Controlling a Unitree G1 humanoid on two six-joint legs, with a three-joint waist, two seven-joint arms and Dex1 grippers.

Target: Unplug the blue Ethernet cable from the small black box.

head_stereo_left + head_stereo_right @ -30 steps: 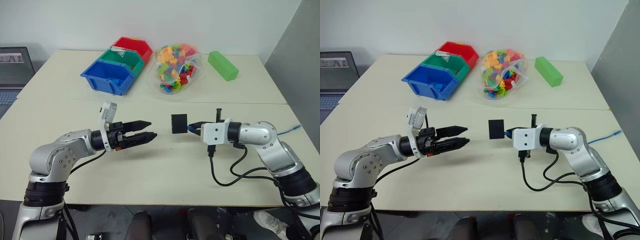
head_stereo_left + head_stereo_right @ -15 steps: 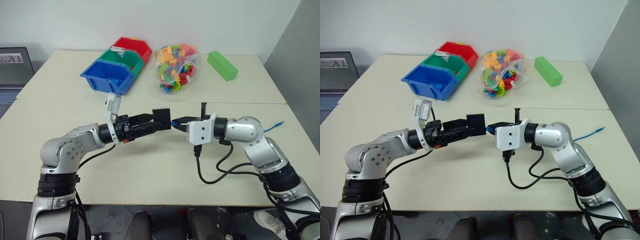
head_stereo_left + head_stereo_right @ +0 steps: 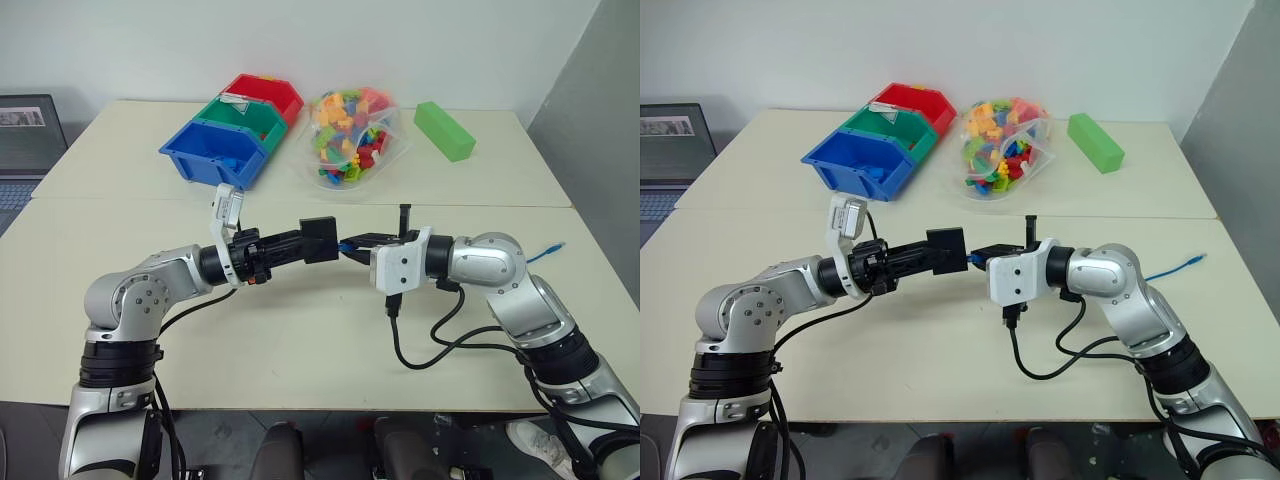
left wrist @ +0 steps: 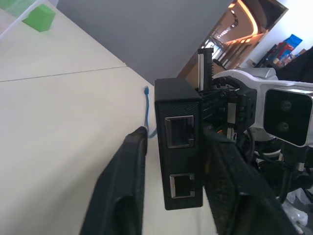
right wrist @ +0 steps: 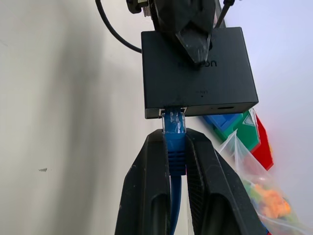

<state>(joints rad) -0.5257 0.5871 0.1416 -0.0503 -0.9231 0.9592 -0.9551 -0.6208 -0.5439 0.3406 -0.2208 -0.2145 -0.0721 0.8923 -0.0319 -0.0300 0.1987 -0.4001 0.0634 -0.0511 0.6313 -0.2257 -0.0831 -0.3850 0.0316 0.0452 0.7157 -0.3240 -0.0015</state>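
Observation:
The small black box [image 3: 320, 238] hangs above the middle of the table, between my two grippers. My left gripper [image 3: 303, 241] reaches in from the left and is closing on the box [image 4: 178, 147], one finger [image 4: 124, 191] on each side. The blue Ethernet cable [image 5: 175, 156] is plugged into the box's edge [image 5: 195, 78]. My right gripper [image 5: 175, 137] is shut on the cable just behind the plug and comes in from the right [image 3: 350, 243]. The cable's far end [image 3: 545, 252] lies on the table at the right.
Blue [image 3: 215, 155], green [image 3: 245, 115] and red [image 3: 268, 92] bins stand at the back, with a clear bag of coloured bricks [image 3: 355, 135] and a green block [image 3: 445, 130] to their right. A laptop [image 3: 30, 125] sits far left. A black cable loop [image 3: 420, 350] hangs under my right arm.
A second ago the grippers were apart, the left one open. They came together and the left fingers are closing on the box. The right gripper kept its hold on the cable.

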